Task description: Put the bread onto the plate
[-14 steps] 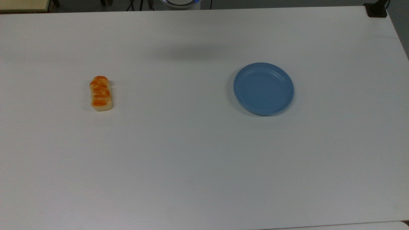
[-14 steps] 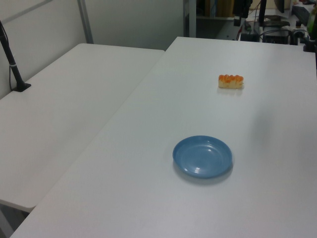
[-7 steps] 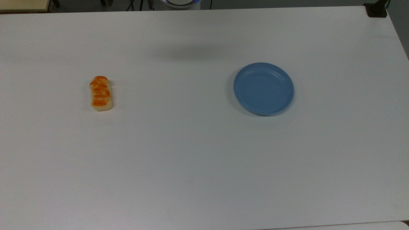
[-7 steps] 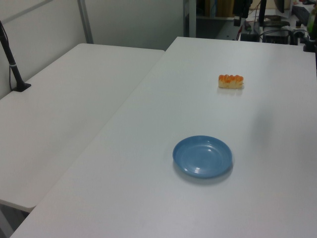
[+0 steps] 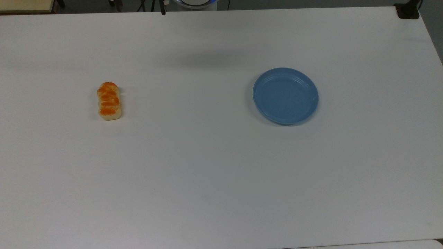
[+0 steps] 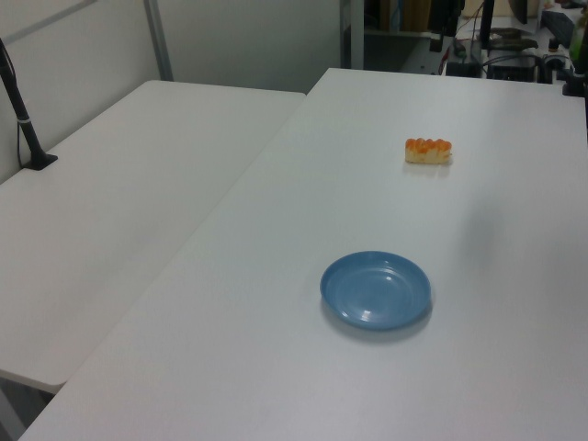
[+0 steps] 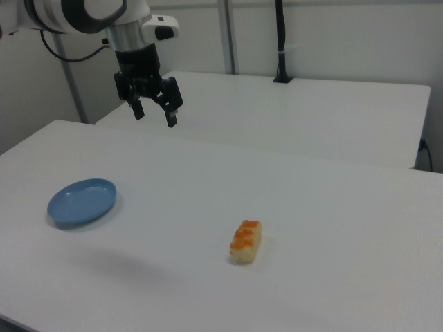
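The bread point(image 5: 109, 101), a small cream loaf with an orange-brown segmented top, lies on the white table at the top view's left; it also shows as the bread point(image 6: 428, 151) and the bread point(image 7: 246, 241). The empty blue plate point(image 5: 285, 96) sits to the top view's right, also seen as the plate point(image 6: 376, 289) and the plate point(image 7: 82, 201). My gripper point(image 7: 154, 116) hangs high above the table, open, with nothing between its fingers. In the right view it is between plate and bread, well clear of both.
A second white table point(image 6: 110, 211) adjoins on the left view's left, with a black post point(image 6: 23, 119) standing on it. A black clamp point(image 5: 408, 10) sits at the top view's far right corner. A soft shadow point(image 5: 204, 57) lies on the table.
A thin dark part has come into the top edge of the top view near the middle-left. The bread and the plate have not moved.
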